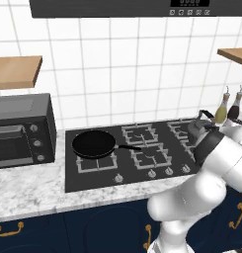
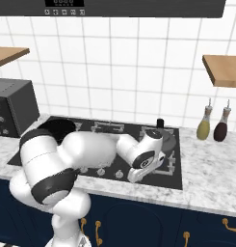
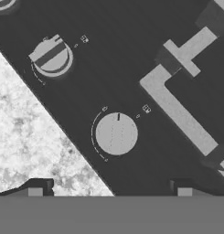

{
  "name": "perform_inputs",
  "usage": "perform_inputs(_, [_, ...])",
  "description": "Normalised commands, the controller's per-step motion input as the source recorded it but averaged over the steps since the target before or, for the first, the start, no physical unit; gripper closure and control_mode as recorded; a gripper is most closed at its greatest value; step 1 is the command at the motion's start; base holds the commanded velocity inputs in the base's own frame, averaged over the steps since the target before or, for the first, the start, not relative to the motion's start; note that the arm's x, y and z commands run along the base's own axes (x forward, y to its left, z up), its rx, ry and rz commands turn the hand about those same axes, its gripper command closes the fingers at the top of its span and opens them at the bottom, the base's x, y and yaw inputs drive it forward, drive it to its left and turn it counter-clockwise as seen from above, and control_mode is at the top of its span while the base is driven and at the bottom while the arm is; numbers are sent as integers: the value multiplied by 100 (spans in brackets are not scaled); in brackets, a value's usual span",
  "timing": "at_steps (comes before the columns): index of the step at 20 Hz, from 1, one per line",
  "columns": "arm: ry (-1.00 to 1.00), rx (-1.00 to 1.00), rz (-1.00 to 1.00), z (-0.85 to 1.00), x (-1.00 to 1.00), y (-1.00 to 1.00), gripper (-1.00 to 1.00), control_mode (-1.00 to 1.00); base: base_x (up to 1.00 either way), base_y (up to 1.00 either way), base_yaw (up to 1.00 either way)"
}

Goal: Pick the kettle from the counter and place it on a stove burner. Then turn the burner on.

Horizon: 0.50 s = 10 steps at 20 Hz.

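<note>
The counter (image 1: 28, 190), white marble with grey veins, is seen across the lower half of the left base view, with the black glass cooktop (image 1: 93, 178) set into it at centre. A black oven (image 1: 21, 131) is placed at the left edge, wooden shelves (image 1: 14, 71) at upper left and upper right. The white arm (image 1: 206, 188) is seen rising from the lower right and, in the right base view, bent low over the cooktop's front edge. A black frying pan (image 1: 94, 144) is seen on the left burner. The kettle (image 1: 197, 129) is found at the right of the frame on the cooktop, over a stove burner (image 1: 183, 129) at the front right, so the placing step is judged done; its seating on the grate is partly hidden by the arm. Two slim bottles (image 1: 228, 109) stand just behind it on the counter. What is judged left is the turning of the burner knob. In the hand view a round silver knob (image 3: 116, 134) is centred just above the gripper (image 3: 111, 191), a second knob (image 3: 52, 56) is seen at upper left, and a grey grate bar (image 3: 177, 112) at right. The fingertips (image 3: 38, 189) are seen well apart, nothing held between them, and the knob is not yet touched.
</note>
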Motion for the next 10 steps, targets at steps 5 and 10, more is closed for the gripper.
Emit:
perform_inputs(5, [-4, 0, 0, 75, -39, 14, -100, -100, 0, 0, 0])
perform_inputs(10, [2, 0, -4, 98, -5, 19, -100, -100, 0, 0, 0])
